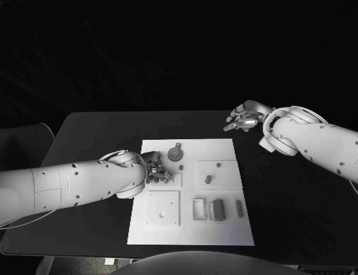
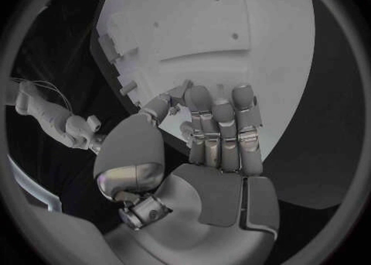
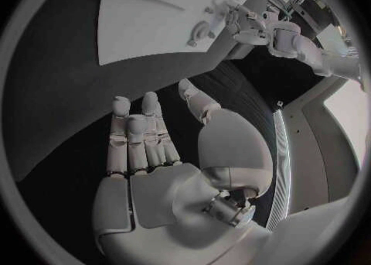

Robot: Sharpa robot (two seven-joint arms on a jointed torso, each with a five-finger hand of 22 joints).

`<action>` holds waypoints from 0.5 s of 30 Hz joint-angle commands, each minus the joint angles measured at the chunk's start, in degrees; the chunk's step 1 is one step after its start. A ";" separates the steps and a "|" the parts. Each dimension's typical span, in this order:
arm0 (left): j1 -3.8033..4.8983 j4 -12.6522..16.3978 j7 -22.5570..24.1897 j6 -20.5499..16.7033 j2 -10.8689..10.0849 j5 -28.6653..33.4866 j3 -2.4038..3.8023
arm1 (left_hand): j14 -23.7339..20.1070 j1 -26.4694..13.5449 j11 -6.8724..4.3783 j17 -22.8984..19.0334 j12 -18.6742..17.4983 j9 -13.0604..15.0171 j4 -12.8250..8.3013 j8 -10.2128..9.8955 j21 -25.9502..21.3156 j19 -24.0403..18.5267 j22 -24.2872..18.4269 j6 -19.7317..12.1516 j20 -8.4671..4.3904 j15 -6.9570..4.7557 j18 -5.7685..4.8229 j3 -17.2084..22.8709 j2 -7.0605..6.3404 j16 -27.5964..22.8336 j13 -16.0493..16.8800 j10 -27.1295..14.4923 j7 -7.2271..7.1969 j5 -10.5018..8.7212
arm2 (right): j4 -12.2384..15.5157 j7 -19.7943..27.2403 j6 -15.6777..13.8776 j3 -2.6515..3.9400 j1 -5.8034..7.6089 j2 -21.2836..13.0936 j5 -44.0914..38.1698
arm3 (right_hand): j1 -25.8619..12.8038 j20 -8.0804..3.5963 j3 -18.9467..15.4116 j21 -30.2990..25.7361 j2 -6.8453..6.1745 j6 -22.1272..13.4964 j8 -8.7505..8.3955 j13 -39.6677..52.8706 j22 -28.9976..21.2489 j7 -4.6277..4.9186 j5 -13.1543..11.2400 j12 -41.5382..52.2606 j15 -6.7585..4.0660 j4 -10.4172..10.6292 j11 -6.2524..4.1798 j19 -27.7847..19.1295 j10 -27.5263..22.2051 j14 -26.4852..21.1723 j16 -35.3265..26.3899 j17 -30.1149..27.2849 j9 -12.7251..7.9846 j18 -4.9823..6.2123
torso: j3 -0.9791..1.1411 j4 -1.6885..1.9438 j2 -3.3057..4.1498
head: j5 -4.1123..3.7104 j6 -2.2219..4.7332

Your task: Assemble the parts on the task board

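Just beside left hand (image 1: 156,171), round part (image 1: 174,153)

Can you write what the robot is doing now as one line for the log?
left hand: over task board, grip unclear | right hand: open, off board | round part: on board

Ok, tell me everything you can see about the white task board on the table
The task board is a flat white rectangular plate, matte like plastic, lying in the middle of the black table. It carries raised square panels, narrow slots and small grey parts, including a round one. The left hand is over its left edge; contact is unclear.
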 commanded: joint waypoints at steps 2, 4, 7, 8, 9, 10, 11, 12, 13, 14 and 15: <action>-0.13 0.11 1.14 0.74 0.10 2.18 -0.06 | -0.41 1.95 0.16 -0.36 0.30 -0.32 -2.69 0.22 0.07 -0.46 1.13 -0.53 0.13 0.03 1.25 0.73 3.13 0.41 -0.26 -0.29 0.06 3.61 | 0.01 0.15 0.88 0.02 -0.06 0.00 -0.25 | -0.59 0.06 0.09 -0.20 0.00 0.03 0.03 -0.08 0.71 0.36 0.26 0.30 -0.38 0.30 0.20 -0.28 -0.27 -0.18 -0.21 -0.06 -0.06 0.91 | 0.02 -0.03 0.01 | 0.02 -0.03; -0.13 0.13 1.23 0.89 0.11 2.36 -0.06 | -0.42 2.60 0.17 -0.52 0.32 -0.46 -3.31 0.18 0.04 -0.47 1.09 -0.51 0.15 0.05 1.22 1.56 3.60 0.45 -0.38 -0.29 0.07 3.69 | 0.02 0.15 0.92 0.02 -0.06 -0.01 -0.25 | -0.59 0.06 0.09 -0.20 0.00 0.03 0.03 -0.09 0.71 0.36 0.26 0.30 -0.38 0.31 0.20 -0.28 -0.27 -0.18 -0.21 -0.06 -0.06 0.91 | 0.02 -0.03 0.01 | 0.00 -0.06; -0.13 0.16 1.37 0.94 0.08 3.11 -0.06 | -0.43 3.14 0.20 -0.77 0.30 -0.69 -3.20 0.07 -0.03 -0.42 1.04 -0.47 0.17 0.10 1.16 3.28 3.48 0.50 -0.60 -0.32 0.12 2.85 | 0.01 0.15 0.93 0.02 -0.08 -0.02 -0.25 | -0.59 0.06 0.10 -0.20 0.02 0.02 0.03 -0.09 0.72 0.36 0.26 0.31 -0.38 0.33 0.20 -0.28 -0.27 -0.19 -0.20 -0.06 -0.07 0.91 | 0.04 -0.02 0.02 | -0.01 -0.10; -0.13 0.15 1.40 0.88 0.08 3.11 -0.06 | -0.44 3.18 0.20 -0.78 0.30 -0.71 -3.22 0.06 -0.03 -0.42 1.04 -0.47 0.17 0.10 1.16 3.38 3.55 0.50 -0.61 -0.33 0.13 2.83 | 0.00 0.15 0.91 0.02 -0.09 -0.03 -0.25 | -0.60 0.06 0.10 -0.20 0.03 0.02 0.03 -0.09 0.72 0.36 0.26 0.31 -0.38 0.34 0.20 -0.28 -0.27 -0.19 -0.20 -0.06 -0.07 0.91 | 0.03 -0.02 0.02 | -0.02 -0.08; -0.13 0.15 1.48 0.79 0.07 3.14 -0.06 | -0.45 3.25 0.20 -0.81 0.29 -0.74 -3.28 0.04 -0.03 -0.42 1.05 -0.49 0.17 0.10 1.16 3.52 3.64 0.51 -0.64 -0.34 0.14 2.82 | 0.00 0.15 0.91 0.02 -0.09 -0.03 -0.25 | -0.60 0.06 0.10 -0.20 0.03 0.02 0.03 -0.09 0.72 0.36 0.26 0.31 -0.38 0.35 0.20 -0.28 -0.27 -0.19 -0.20 -0.06 -0.07 0.91 | 0.03 -0.02 0.02 | -0.02 -0.08; -0.13 0.15 1.52 0.72 0.05 3.22 -0.06 | -0.46 3.28 0.20 -0.82 0.29 -0.75 -3.31 0.04 -0.03 -0.43 1.06 -0.49 0.17 0.10 1.15 3.57 3.67 0.52 -0.65 -0.35 0.15 2.81 | 0.00 0.15 0.91 0.02 -0.09 -0.03 -0.25 | -0.61 0.06 0.10 -0.20 0.03 0.02 0.03 -0.09 0.72 0.36 0.26 0.31 -0.38 0.36 0.20 -0.28 -0.27 -0.19 -0.20 -0.06 -0.07 0.91 | 0.02 -0.02 0.02 | -0.02 -0.10; -0.13 0.16 1.62 0.58 0.02 3.29 -0.06 | -0.47 3.31 0.21 -0.83 0.29 -0.76 -3.35 0.03 -0.02 -0.43 1.06 -0.50 0.18 0.11 1.15 3.62 3.69 0.52 -0.66 -0.36 0.15 2.79 | 0.00 0.15 0.92 0.02 -0.09 -0.01 -0.25 | -0.61 0.06 0.09 -0.20 0.03 0.02 0.03 -0.09 0.72 0.36 0.26 0.31 -0.38 0.37 0.20 -0.28 -0.27 -0.19 -0.20 -0.06 -0.07 0.91 | 0.03 -0.01 0.02 | -0.01 -0.11; -0.13 0.16 1.76 0.23 0.01 3.29 -0.06 | -0.47 3.33 0.21 -0.85 0.29 -0.77 -3.37 0.02 -0.02 -0.43 1.07 -0.50 0.18 0.11 1.15 3.66 3.71 0.52 -0.67 -0.36 0.16 2.77 | 0.00 0.15 0.92 0.02 -0.10 -0.01 -0.25 | -0.62 0.06 0.09 -0.20 0.03 0.01 0.03 -0.09 0.72 0.36 0.26 0.32 -0.38 0.38 0.20 -0.28 -0.28 -0.19 -0.20 -0.06 -0.07 0.91 | 0.06 -0.01 0.01 | 0.00 -0.09; -0.13 0.18 1.95 -0.16 -0.01 3.29 -0.06 | -0.48 3.34 0.21 -0.85 0.29 -0.78 -3.39 0.02 -0.02 -0.43 1.07 -0.50 0.18 0.11 1.14 3.69 3.73 0.52 -0.68 -0.37 0.16 2.74 | 0.01 0.16 0.93 0.02 -0.11 -0.01 -0.25 | -0.62 0.06 0.09 -0.20 0.04 0.01 0.03 -0.09 0.72 0.36 0.26 0.32 -0.38 0.39 0.20 -0.28 -0.28 -0.19 -0.20 -0.06 -0.07 0.91 | 0.04 -0.02 0.01 | -0.02 -0.10; -0.14 0.21 2.07 -0.41 -0.02 3.29 -0.06 | -0.48 3.38 0.21 -0.86 0.29 -0.79 -3.44 0.01 -0.01 -0.43 1.07 -0.51 0.18 0.12 1.14 3.74 3.75 0.53 -0.69 -0.37 0.17 2.71 | 0.02 0.16 0.94 0.02 -0.11 -0.01 -0.25 | -0.63 0.06 0.09 -0.20 0.03 0.01 0.03 -0.09 0.72 0.36 0.26 0.32 -0.38 0.40 0.20 -0.28 -0.28 -0.19 -0.20 -0.06 -0.07 0.91 | 0.04 -0.03 0.01 | -0.03 -0.11; -0.14 0.23 2.15 -0.69 -0.04 3.29 -0.06 | -0.48 3.42 0.20 -0.88 0.29 -0.81 -3.49 0.00 -0.01 -0.43 1.08 -0.51 0.18 0.12 1.14 3.80 3.78 0.54 -0.71 -0.37 0.17 2.66 | 0.02 0.16 0.93 0.02 -0.12 -0.01 -0.25 | -0.63 0.06 0.09 -0.20 0.04 0.01 0.03 -0.09 0.72 0.36 0.26 0.32 -0.38 0.40 0.20 -0.28 -0.28 -0.19 -0.20 -0.06 -0.08 0.91 | 0.05 -0.03 0.01 | -0.05 -0.10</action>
